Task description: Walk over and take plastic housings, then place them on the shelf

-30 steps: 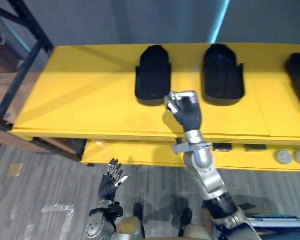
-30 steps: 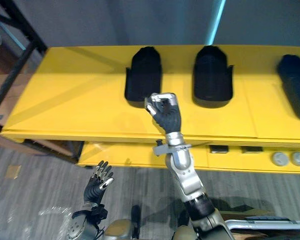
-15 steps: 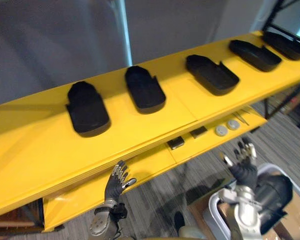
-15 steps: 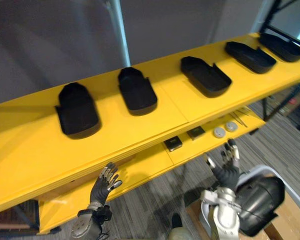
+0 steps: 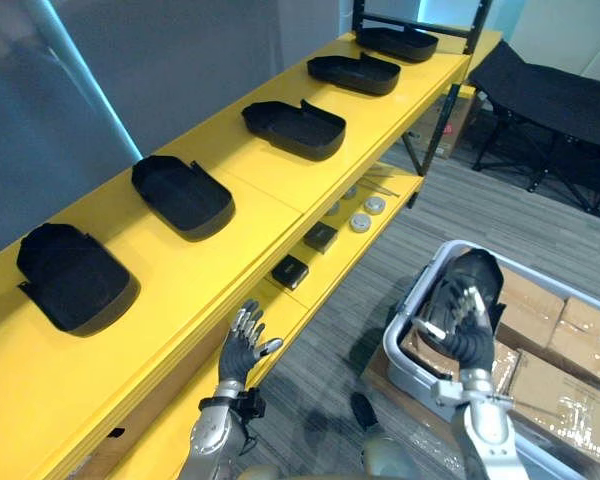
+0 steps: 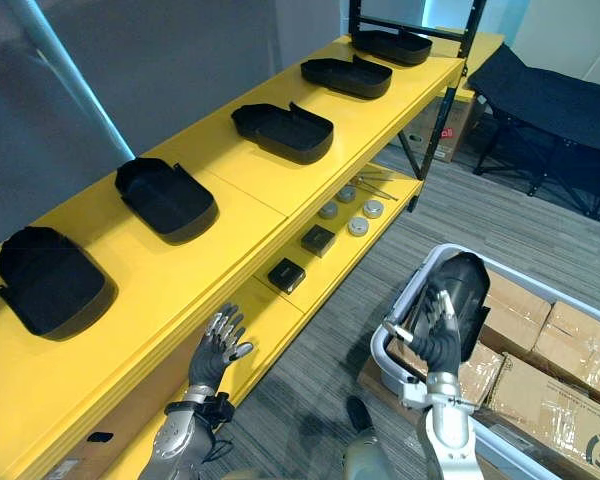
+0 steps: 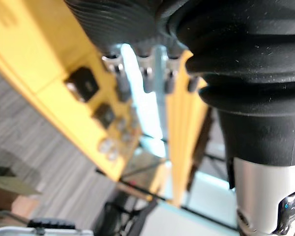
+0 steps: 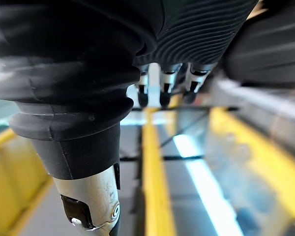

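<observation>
Several black plastic housings lie in a row on the top of the long yellow shelf [image 5: 250, 215]; the nearest one [image 5: 75, 275] is at the left and another [image 5: 295, 127] sits mid-row. One more black housing [image 5: 472, 280] lies in a grey bin [image 5: 405, 350] on the floor at the right. My right hand [image 5: 462, 335] is raised just in front of that housing, fingers [image 8: 164, 86] straight, holding nothing. My left hand [image 5: 242, 350] is open and empty low beside the shelf's lower level, fingers [image 7: 145, 73] spread.
On the lower shelf lie small black boxes [image 5: 290, 271] and round discs [image 5: 360, 222]. Cardboard boxes [image 5: 570, 350] sit in the bin. A black folding frame [image 5: 550, 95] stands beyond the shelf's far end. Grey carpet runs between shelf and bin.
The camera has swung right along the shelf. My right hand has left the shelf top, uncurled, and now hangs by the bin. My left hand stays open.
</observation>
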{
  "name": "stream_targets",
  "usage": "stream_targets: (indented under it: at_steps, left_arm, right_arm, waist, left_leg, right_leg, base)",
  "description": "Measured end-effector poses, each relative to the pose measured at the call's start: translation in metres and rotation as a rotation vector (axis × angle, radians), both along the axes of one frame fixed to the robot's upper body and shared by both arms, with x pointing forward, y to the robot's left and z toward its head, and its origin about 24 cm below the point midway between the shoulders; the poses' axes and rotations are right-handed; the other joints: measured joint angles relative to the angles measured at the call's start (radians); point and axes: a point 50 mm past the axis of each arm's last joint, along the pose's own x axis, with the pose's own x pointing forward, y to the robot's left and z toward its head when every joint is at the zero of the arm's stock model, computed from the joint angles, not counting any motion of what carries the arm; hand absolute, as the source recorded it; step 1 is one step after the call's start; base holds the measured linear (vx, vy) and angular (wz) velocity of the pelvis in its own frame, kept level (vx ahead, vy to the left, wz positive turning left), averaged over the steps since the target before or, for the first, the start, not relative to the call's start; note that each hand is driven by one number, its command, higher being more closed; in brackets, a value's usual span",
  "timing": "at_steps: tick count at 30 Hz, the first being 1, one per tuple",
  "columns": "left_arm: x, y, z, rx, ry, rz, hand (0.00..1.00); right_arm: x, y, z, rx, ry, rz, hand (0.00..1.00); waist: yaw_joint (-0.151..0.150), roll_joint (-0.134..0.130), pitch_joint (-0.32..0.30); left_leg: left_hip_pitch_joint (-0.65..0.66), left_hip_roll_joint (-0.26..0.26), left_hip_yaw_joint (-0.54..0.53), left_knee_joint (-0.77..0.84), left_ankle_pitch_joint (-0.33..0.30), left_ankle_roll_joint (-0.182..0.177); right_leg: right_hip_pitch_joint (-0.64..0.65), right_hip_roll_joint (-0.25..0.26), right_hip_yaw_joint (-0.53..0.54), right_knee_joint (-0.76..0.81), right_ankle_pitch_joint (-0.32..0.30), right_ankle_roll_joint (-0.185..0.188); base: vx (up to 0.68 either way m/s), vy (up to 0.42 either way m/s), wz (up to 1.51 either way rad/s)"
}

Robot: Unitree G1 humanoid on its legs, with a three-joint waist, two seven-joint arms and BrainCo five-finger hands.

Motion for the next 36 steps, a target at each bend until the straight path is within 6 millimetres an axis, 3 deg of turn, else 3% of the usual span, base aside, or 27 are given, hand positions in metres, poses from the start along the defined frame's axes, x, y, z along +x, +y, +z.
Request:
stream_targets:
  at_steps: [2,4,5,6,7,8,9,10,13,16,17,18,19,20,21,22,24,26,27,28,30,31,32,33,34,36]
  left_arm:
    - [0.005,0.002,0.004,0.024,-0.015,-0.027,0.0]
    - [0.009,0.005,0.005,0.046,-0.008,-0.034,0.0]
    - [0.01,0.009,0.006,0.048,-0.007,-0.021,0.0]
    - [0.009,0.01,0.006,0.042,0.0,-0.009,0.0]
    - [0.013,0.014,0.008,0.015,0.001,0.008,0.0]
    - [0.013,0.015,0.007,0.001,0.007,0.014,0.0]
    - [0.007,0.017,0.003,-0.025,0.029,0.021,0.0]
    - [0.0,0.021,-0.003,-0.031,0.058,0.031,0.0]
    - [-0.011,0.029,-0.012,-0.026,0.113,0.032,0.0]
    - [-0.021,0.026,-0.018,-0.11,0.138,-0.025,0.0]
    - [-0.023,0.025,-0.019,-0.138,0.138,-0.044,0.0]
    - [-0.023,0.025,-0.019,-0.152,0.138,-0.055,0.0]
    - [-0.023,0.026,-0.019,-0.153,0.136,-0.062,0.0]
    - [-0.02,0.024,-0.021,-0.192,0.145,-0.059,0.0]
    - [-0.015,0.013,-0.025,-0.252,0.155,-0.06,0.0]
    - [-0.011,0.008,-0.025,-0.268,0.155,-0.069,0.0]
    - [0.003,-0.017,-0.016,-0.328,0.119,-0.138,0.0]
    - [0.008,-0.022,-0.011,-0.359,0.09,-0.142,0.0]
    - [0.008,-0.024,-0.011,-0.378,0.083,-0.138,0.0]
    - [0.005,-0.025,-0.012,-0.388,0.088,-0.138,0.0]
    - [-0.001,-0.027,-0.016,-0.393,0.112,-0.143,0.0]
    - [-0.004,-0.027,-0.02,-0.393,0.129,-0.14,0.0]
    - [-0.008,-0.026,-0.024,-0.392,0.15,-0.135,0.0]
    - [-0.01,-0.029,-0.025,-0.394,0.158,-0.145,0.0]
    - [-0.012,-0.032,-0.025,-0.4,0.156,-0.166,0.0]
    - [-0.014,-0.034,-0.025,-0.379,0.163,-0.207,0.0]
  right_arm:
    - [-0.007,0.003,-0.005,0.033,0.016,-0.014,0.0]
    - [-0.014,0.005,-0.008,0.058,0.019,0.003,0.0]
    - [-0.012,0.008,-0.005,0.058,0.004,0.036,0.0]
    - [-0.011,0.009,-0.003,0.06,-0.011,0.047,0.0]
    - [-0.008,0.01,-0.001,0.061,-0.024,0.059,0.0]
    - [-0.008,0.011,-0.001,0.062,-0.024,0.06,0.0]
    - [-0.006,0.016,-0.001,0.067,-0.027,0.076,0.0]
    - [-0.001,0.023,0.001,0.077,-0.039,0.095,0.0]
    - [0.007,0.037,0.002,0.096,-0.054,0.138,0.0]
    - [0.006,0.042,-0.003,0.083,-0.025,0.138,0.0]
    - [0.003,0.042,-0.004,0.065,-0.013,0.138,0.0]
    - [0.0,0.043,-0.008,0.058,0.012,0.144,0.0]
    - [-0.002,0.044,-0.01,0.058,0.026,0.152,0.0]
    - [-0.003,0.042,-0.011,0.037,0.047,0.179,0.0]
    - [0.001,0.035,-0.009,-0.006,0.041,0.205,0.0]
    - [0.003,0.03,-0.006,-0.027,0.034,0.21,0.0]
    - [0.008,0.011,0.0,-0.096,0.025,0.203,0.0]
    - [0.009,0.003,0.003,-0.109,0.014,0.175,0.0]
    - [0.008,0.0,0.002,-0.107,0.018,0.163,0.0]
    - [0.007,-0.001,0.002,-0.081,0.016,0.151,0.0]
    - [0.011,-0.001,0.005,-0.074,0.002,0.154,0.0]
    - [0.016,0.0,0.004,-0.071,-0.001,0.159,0.0]
    - [0.02,0.0,0.003,-0.062,0.005,0.162,0.0]
    - [0.025,0.001,-0.001,-0.046,0.027,0.179,0.0]
    - [0.033,0.002,-0.008,-0.034,0.061,0.204,0.0]
    - [0.048,0.009,-0.015,-0.031,0.103,0.243,0.0]
  waist:
    - [-0.001,-0.031,0.029]
    - [-0.006,-0.048,0.053]
    - [0.0,-0.048,0.051]
    - [0.004,-0.037,0.056]
    - [0.003,-0.033,0.062]
    - [0.005,-0.021,0.064]
    - [0.008,0.004,0.065]
    - [0.019,0.013,0.06]
    - [0.045,0.017,0.058]
    - [0.058,-0.007,0.044]
    - [0.058,-0.022,0.036]
    - [0.055,-0.046,0.022]
    - [0.055,-0.059,0.014]
    - [0.053,-0.051,-0.005]
    - [0.041,-0.001,-0.005]
    - [0.025,0.021,0.0]
    - [-0.019,0.033,0.006]
    - [-0.028,0.03,0.008]
    - [-0.027,0.03,0.008]
    - [-0.023,0.023,0.012]
    - [-0.018,0.023,0.012]
    - [-0.01,0.022,0.013]
    - [-0.001,0.019,0.014]
    - [0.005,0.011,0.02]
    - [0.013,0.001,0.029]
    - [0.046,-0.004,0.051]
  left_leg:
    - [0.02,-0.009,0.029,0.022,-0.005,0.004]
    - [0.021,-0.003,0.066,0.047,-0.007,0.012]
    - [-0.001,0.012,0.088,0.045,0.005,0.035]
    - [-0.013,0.024,0.112,0.038,0.012,0.042]
    - [-0.031,0.051,0.139,0.031,0.035,0.04]
    - [-0.033,0.066,0.141,0.025,0.045,0.037]
    - [-0.028,0.095,0.148,0.006,0.066,0.026]
    - [-0.03,0.131,0.168,-0.002,0.078,0.012]
    - [-0.047,0.201,0.193,-0.005,0.092,-0.018]
    - [-0.046,0.269,0.207,-0.022,0.12,-0.093]
    - [-0.039,0.297,0.221,-0.021,0.132,-0.139]
    - [-0.022,0.319,0.239,-0.026,0.141,-0.183]
    - [-0.009,0.325,0.247,-0.036,0.147,-0.207]
    - [0.025,0.358,0.268,-0.078,0.172,-0.248]
    - [0.036,0.406,0.264,-0.128,0.197,-0.244]
    - [0.037,0.417,0.263,-0.148,0.222,-0.215]
    - [0.016,0.419,0.266,-0.155,0.354,-0.115]
    - [-0.021,0.416,0.241,-0.056,0.377,-0.081]
    - [-0.043,0.404,0.227,-0.001,0.345,-0.078]
    - [-0.065,0.362,0.203,0.034,0.283,-0.09]
    - [-0.091,0.279,0.181,-0.012,0.233,-0.092]
    - [-0.098,0.242,0.176,-0.08,0.225,-0.084]
    - [-0.073,0.214,0.156,-0.139,0.236,-0.102]
    - [-0.045,0.188,0.16,-0.201,0.26,-0.143]
    - [-0.044,0.164,0.16,-0.23,0.268,-0.154]
    - [-0.047,0.144,0.16,-0.216,0.27,-0.15]
  right_leg:
    - [0.002,-0.001,-0.015,0.02,0.013,0.007]
    - [0.002,0.004,-0.086,0.022,0.074,-0.044]
    - [-0.017,0.015,-0.09,-0.023,0.178,-0.047]
    - [-0.03,0.016,-0.107,-0.043,0.237,-0.036]
    - [-0.109,0.013,-0.218,0.197,0.049,-0.133]
    - [-0.129,0.006,-0.247,0.301,-0.025,-0.145]
    - [-0.137,-0.025,-0.281,0.431,-0.118,-0.154]
    - [-0.128,-0.066,-0.293,0.497,-0.174,-0.16]
    - [-0.111,-0.16,-0.304,0.538,-0.179,-0.164]
    - [-0.081,-0.24,-0.303,0.53,-0.174,-0.162]
    - [-0.067,-0.253,-0.31,0.498,-0.17,-0.157]
    - [-0.038,-0.266,-0.364,0.445,-0.14,-0.121]
    - [-0.028,-0.271,-0.403,0.422,-0.172,-0.072]
    - [-0.013,-0.25,-0.473,0.398,-0.264,0.044]
    - [-0.023,-0.195,-0.494,0.382,-0.299,0.053]
    - [-0.031,-0.174,-0.495,0.39,-0.304,0.034]
    - [-0.065,-0.149,-0.491,0.412,-0.33,-0.009]
    - [-0.037,-0.144,-0.485,0.382,-0.34,-0.031]
    - [-0.014,-0.136,-0.487,0.358,-0.338,-0.045]
    - [0.014,-0.136,-0.488,0.327,-0.331,-0.052]
    - [0.031,-0.138,-0.487,0.289,-0.312,-0.048]
    - [0.031,-0.144,-0.484,0.273,-0.299,-0.037]
    - [0.026,-0.157,-0.483,0.268,-0.286,-0.018]
    - [0.024,-0.175,-0.485,0.26,-0.278,-0.003]
    - [0.028,-0.192,-0.489,0.24,-0.26,0.013]
    - [0.054,-0.208,-0.492,0.196,-0.225,0.022]
  base:
    - [-0.11,0.031,-0.45]
    - [-0.2,-0.003,-0.68]
    - [-0.15,-0.022,-0.7]
    - [-0.27,-0.052,-0.84]
    - [-0.27,-0.039,-0.52]
    - [-0.25,-0.001,-0.5]
    - [-0.12,-0.001,-0.51]
    - [-0.08,-0.03,-0.63]
    - [-0.06,-0.173,-0.58]
    - [0.0,-0.341,-0.36]
    - [0.06,-0.576,-0.47]
    - [0.08,-0.618,-0.52]
    - [0.11,-0.562,-0.71]
    - [0.16,-0.56,-0.88]
    - [0.15,-0.531,-0.81]
    - [0.14,-0.488,-0.52]
    - [0.1,-0.442,-0.19]
    - [0.05,-0.269,-0.16]
    - [0.05,-0.152,-0.17]
    - [0.03,-0.079,-0.08]
    - [0.01,0.006,-0.07]
    - [0.02,0.073,-0.04]
    - [0.02,0.086,0.04]
    - [0.01,0.101,0.2]
    - [0.01,0.127,0.19]
    - [0.01,0.124,0.08]
